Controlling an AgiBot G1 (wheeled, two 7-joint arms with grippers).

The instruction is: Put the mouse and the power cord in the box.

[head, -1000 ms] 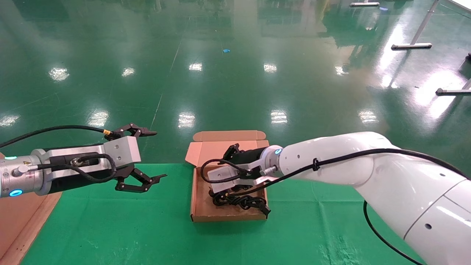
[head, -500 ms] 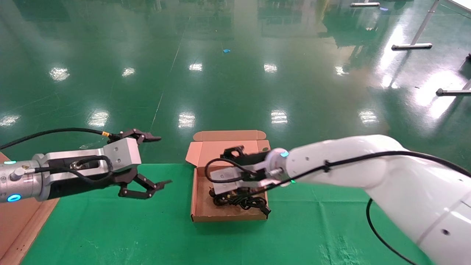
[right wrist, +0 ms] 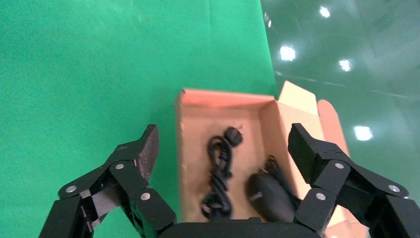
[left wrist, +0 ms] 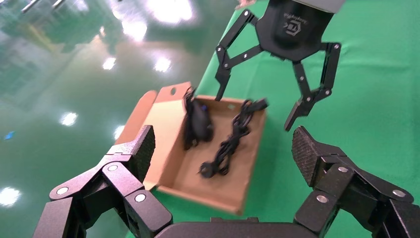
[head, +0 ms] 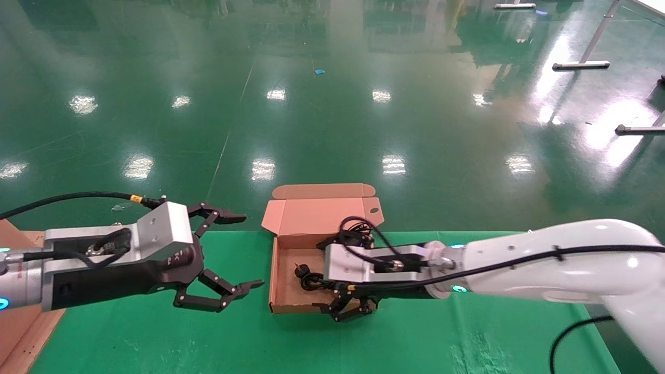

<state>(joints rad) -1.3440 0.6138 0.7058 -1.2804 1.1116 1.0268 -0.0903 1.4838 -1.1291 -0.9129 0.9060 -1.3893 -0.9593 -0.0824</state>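
Brown cardboard box [right wrist: 190,148] holds glossy black mouse [right wrist: 270,196], knotted power cord [right wrist: 219,171]; right hand [head: 349,307], left hand [head: 221,259] wide open, empty.

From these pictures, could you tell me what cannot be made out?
- Head view: the mouse is hidden behind the right gripper.
- Right wrist view: the near end of the power cord is cut off by the gripper body.
- Left wrist view: part of the box lid hides behind the left gripper fingers.

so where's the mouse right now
The mouse lies inside the open box, on the lid side, next to the power cord. In the head view the right hand hides it.
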